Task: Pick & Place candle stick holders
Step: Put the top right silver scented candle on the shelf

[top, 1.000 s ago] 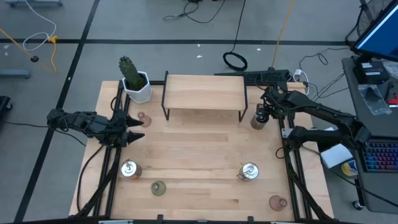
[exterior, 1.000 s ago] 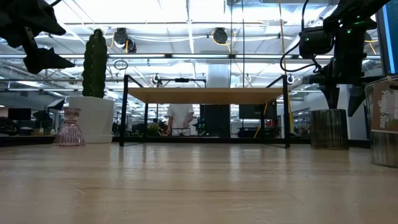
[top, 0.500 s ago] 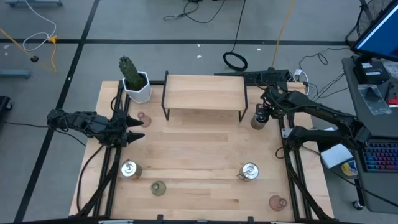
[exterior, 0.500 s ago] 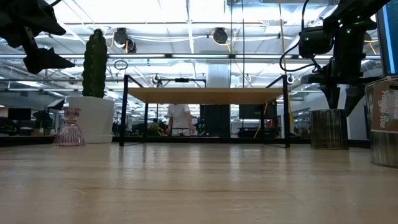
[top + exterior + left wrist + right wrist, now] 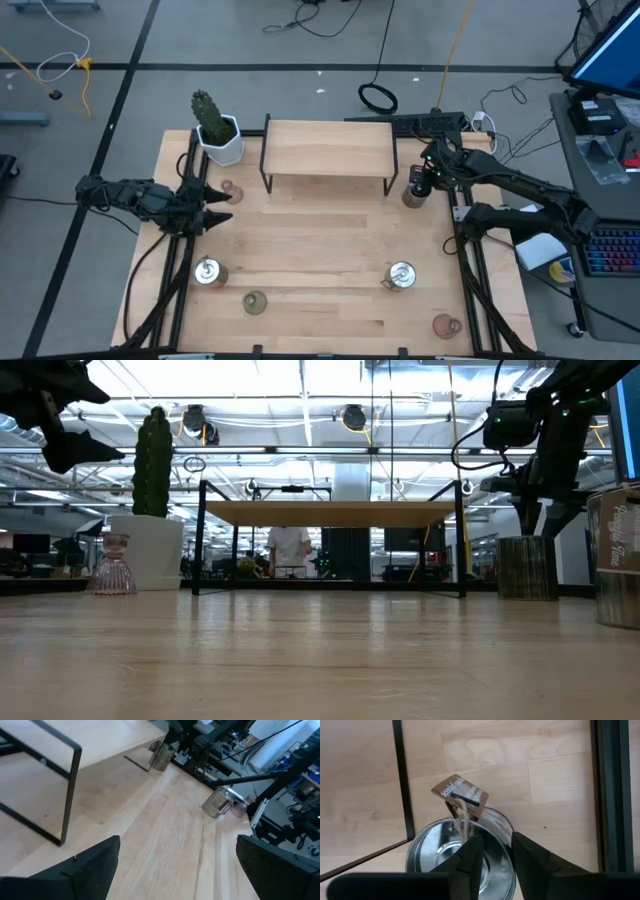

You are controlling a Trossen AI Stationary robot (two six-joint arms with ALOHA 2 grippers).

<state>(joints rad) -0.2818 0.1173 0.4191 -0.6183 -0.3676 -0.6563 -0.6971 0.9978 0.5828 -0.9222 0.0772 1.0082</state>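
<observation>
Overhead, we saw the right gripper (image 5: 421,184) over the silver holder (image 5: 411,197) by the shelf's (image 5: 328,146) right leg, the left gripper (image 5: 227,208) waiting wide near a pink one (image 5: 228,190), and we counted three silver holders, three glass ones, one cactus (image 5: 209,117). Low down, that holder (image 5: 525,567) sat on the table under the gripper (image 5: 545,530). At the right wrist, the fingers (image 5: 470,857) stood narrow astride the holder's (image 5: 435,855) rim, so we judged the grasp in hand; next, pinch firmly, then lift.
</observation>
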